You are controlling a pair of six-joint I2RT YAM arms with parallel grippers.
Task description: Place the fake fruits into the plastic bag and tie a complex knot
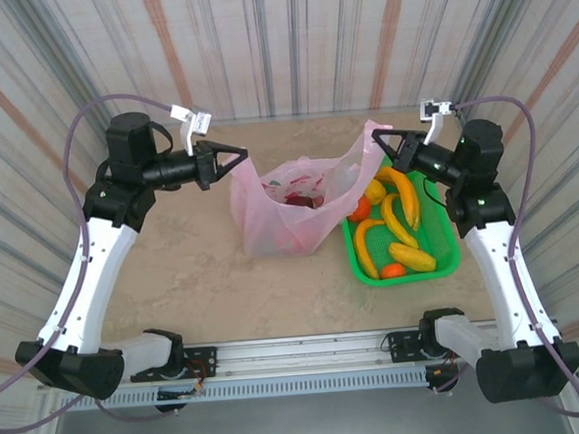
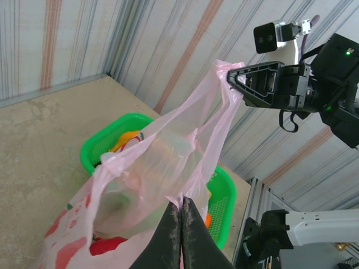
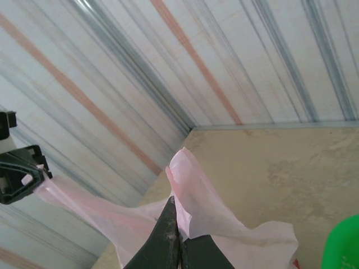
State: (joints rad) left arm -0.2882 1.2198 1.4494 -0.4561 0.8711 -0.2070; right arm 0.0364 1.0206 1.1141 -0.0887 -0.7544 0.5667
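Observation:
The pink plastic bag (image 1: 270, 223) stands open on the table between my arms, stretched by its two handles. My left gripper (image 1: 244, 158) (image 2: 182, 200) is shut on the bag's left handle. Over on the other side, the right handle is pinched in my shut right gripper (image 1: 376, 135) (image 3: 176, 206) and lifted about as high. A red fruit (image 1: 301, 200) (image 2: 109, 245) lies inside the bag. Yellow bananas (image 1: 400, 215) and orange balls (image 1: 392, 270) lie in the green basket (image 1: 447, 256). A knot is out of view.
The green basket (image 2: 95, 148) sits right of the bag, touching it, under my right arm. Striped walls close off the back and both sides. Bare beige tabletop (image 1: 194, 262) lies left of and in front of the bag.

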